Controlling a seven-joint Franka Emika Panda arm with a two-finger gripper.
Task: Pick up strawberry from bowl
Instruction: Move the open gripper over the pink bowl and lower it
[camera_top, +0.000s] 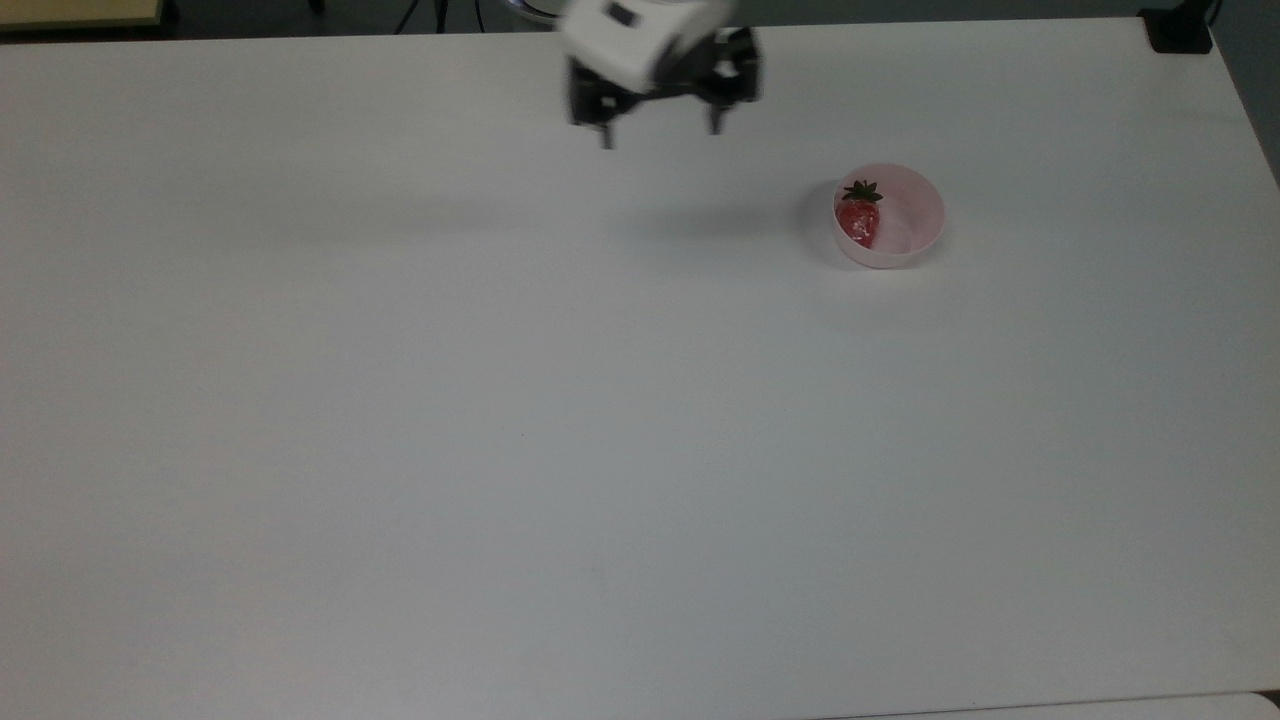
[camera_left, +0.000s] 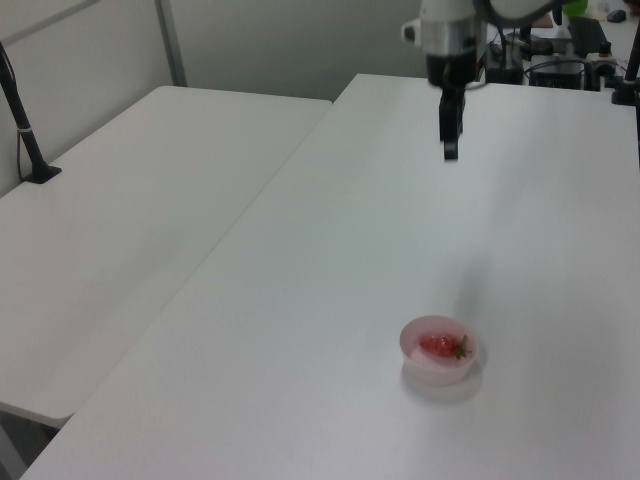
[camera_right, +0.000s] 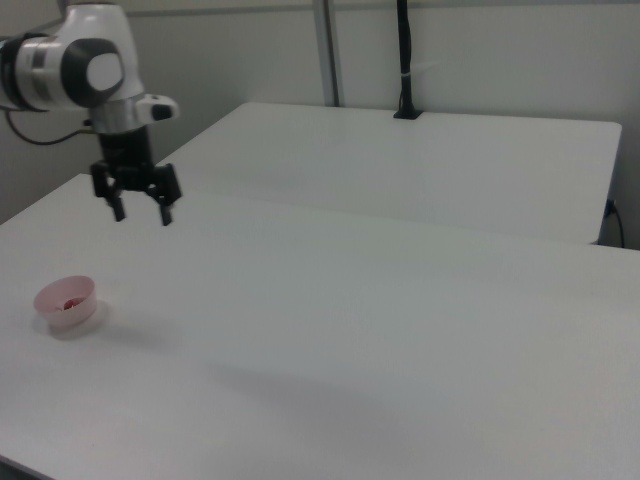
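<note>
A: Where is the strawberry (camera_top: 859, 221)?

B: Lying in the pink bowl (camera_top: 922, 235), pressed to the wall on the top view's left, leafy cap toward the far edge of the surface (camera_top: 500, 450). In the left view the bowl (camera_left: 412, 346) sits near the camera with the strawberry (camera_left: 440, 346) on its side.

A: And the hand?

B: The hand (camera_top: 660, 135) hangs above the surface with its two fingers spread wide and nothing between them. It is well apart from the bowl, off to the top view's left. The right view shows the same gap, with the hand (camera_right: 139, 213) up high and the bowl (camera_right: 52, 297) lower down.

A: What could go wrong?

B: The berry hugs the wall, so I judge one finger may come down on the rim and tip or shove the light bowl. The glossy, tapered skin could also squirt out of a pinch near the tip. And lifting fast might drag the bowl up if a finger wedges against its side.

A: Any room to work?

B: Plenty. The surface is bare around the bowl, so any approach line is open. The bowl sits toward the top view's right edge though not at it, so a hard shove could slide it that way. Inside the bowl, the free space is on the top view's right of the berry.
</note>
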